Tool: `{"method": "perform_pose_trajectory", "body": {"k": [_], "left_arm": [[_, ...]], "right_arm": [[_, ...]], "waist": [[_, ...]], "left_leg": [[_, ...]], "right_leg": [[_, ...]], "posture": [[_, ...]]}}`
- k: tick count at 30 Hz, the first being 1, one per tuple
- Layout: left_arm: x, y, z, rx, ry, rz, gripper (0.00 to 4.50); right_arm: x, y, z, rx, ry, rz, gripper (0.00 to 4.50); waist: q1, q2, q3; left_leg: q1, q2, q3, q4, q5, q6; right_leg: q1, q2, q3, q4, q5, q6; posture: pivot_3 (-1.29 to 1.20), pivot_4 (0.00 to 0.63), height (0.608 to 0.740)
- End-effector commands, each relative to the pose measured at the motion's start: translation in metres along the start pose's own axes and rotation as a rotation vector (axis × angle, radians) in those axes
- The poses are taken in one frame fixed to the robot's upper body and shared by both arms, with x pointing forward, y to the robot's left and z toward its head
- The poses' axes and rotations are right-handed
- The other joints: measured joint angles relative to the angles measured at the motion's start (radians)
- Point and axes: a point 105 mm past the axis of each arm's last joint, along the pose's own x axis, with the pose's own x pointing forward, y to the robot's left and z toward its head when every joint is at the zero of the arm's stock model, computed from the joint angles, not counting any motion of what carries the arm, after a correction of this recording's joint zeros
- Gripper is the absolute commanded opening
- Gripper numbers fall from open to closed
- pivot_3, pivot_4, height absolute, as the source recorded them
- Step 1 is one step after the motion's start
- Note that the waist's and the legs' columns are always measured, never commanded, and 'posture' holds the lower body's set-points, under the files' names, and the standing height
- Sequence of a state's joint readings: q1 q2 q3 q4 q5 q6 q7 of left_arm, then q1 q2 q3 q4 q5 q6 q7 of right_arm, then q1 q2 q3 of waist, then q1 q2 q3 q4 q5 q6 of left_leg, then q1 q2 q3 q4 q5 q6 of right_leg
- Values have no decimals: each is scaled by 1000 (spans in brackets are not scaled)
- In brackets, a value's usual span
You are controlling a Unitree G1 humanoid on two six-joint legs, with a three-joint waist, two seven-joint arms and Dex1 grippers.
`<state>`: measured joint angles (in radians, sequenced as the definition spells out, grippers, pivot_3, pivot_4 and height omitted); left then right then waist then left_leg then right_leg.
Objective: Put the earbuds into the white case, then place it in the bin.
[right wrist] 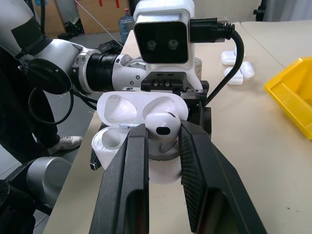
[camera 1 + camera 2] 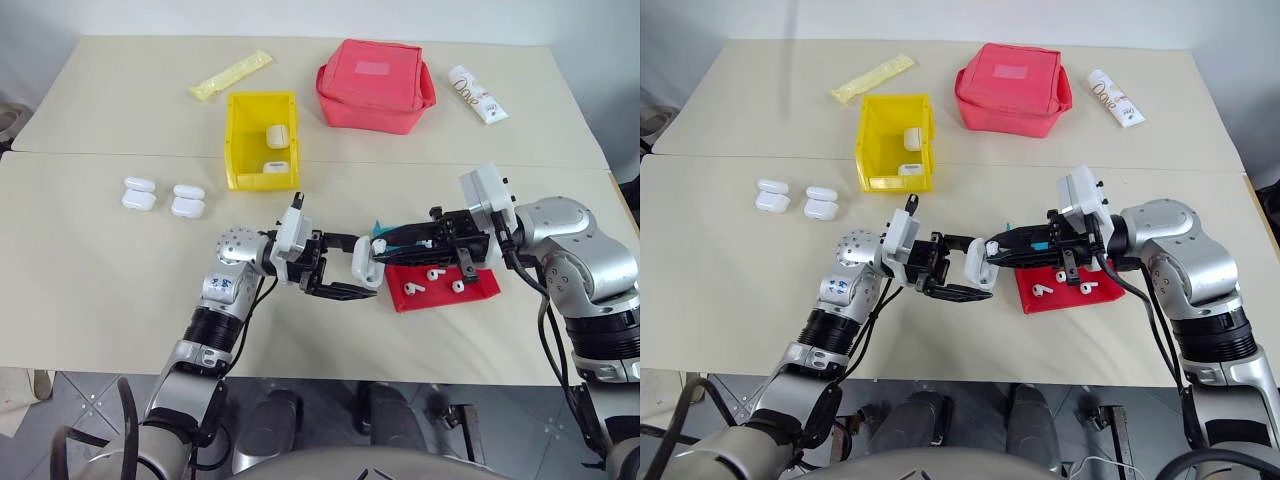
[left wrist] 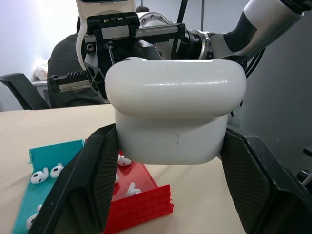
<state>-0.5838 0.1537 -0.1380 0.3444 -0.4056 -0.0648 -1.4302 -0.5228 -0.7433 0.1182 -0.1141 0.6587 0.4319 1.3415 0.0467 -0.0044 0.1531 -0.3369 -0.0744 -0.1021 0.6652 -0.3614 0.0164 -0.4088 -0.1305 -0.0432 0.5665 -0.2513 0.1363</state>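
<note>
We look down on a wide beige tabletop (image 2: 90,300), and toward its far edge we find the largest thing on it, a pink-red fabric pouch (image 2: 376,85), with the yellow bin (image 2: 262,140) just to its left, holding two white cases against its near and right walls. A white tube with lettering (image 2: 477,95) lies well to the right of the pouch, and a pale yellow packet (image 2: 231,75) lies beyond the bin. Nearer us, a red tray (image 2: 440,288) sits under the right arm with several loose earbuds (image 2: 434,274) lying in it, and a teal tray (image 3: 39,195) stands right against its side, also holding a few buds. Two spare white cases (image 2: 164,196) rest open on the tabletop to the left, well apart from the bin. Above the tabletop between the two arms, we see the left gripper (image 2: 342,275) with its fingers (image 3: 87,190) clamped on either side of the white case (image 3: 173,117), which is held up off the surface with its lid swung open. The right gripper (image 1: 163,141) points at that open case, and its fingers (image 1: 129,185) are pinched on a single earbud (image 1: 161,127), held right at the mouth of the case, over one of its wells; we cannot tell whether the bud touches the case.
</note>
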Motion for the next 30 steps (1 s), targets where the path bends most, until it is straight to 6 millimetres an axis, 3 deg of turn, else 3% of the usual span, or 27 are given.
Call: {"method": "perform_pose_trajectory", "body": {"k": [1,6,11,21,30], "left_arm": [[2,21,52,202,-115,49,2772],[3,24,53,193,-116,64,2772],[4,24,53,191,-116,66,2772],[2,23,49,176,-111,88,2772],[-10,24,45,165,-91,127,2772]], "right_arm": [[1,12,-43,168,141,36,489],[1,8,-38,142,127,11,489],[2,1,-34,123,103,-21,2046],[2,-4,-24,96,85,-53,2046],[-20,-18,-7,53,51,-212,2046]], "waist": [[0,0,0],[0,0,0],[0,0,0],[0,0,0],[4,0,0]], "left_leg": [[0,0,0,0,0,0],[0,0,0,0,0,0],[0,0,0,0,0,0],[0,0,0,0,0,0],[-2,0,-2,1,0,0]], "right_leg": [[0,0,0,0,0,0],[0,0,0,0,0,0],[0,0,0,0,0,0],[0,0,0,0,0,0],[0,0,-1,0,0,0]], "posture": [[0,150,740],[0,150,740],[0,150,740],[0,150,740],[0,150,740]]}}
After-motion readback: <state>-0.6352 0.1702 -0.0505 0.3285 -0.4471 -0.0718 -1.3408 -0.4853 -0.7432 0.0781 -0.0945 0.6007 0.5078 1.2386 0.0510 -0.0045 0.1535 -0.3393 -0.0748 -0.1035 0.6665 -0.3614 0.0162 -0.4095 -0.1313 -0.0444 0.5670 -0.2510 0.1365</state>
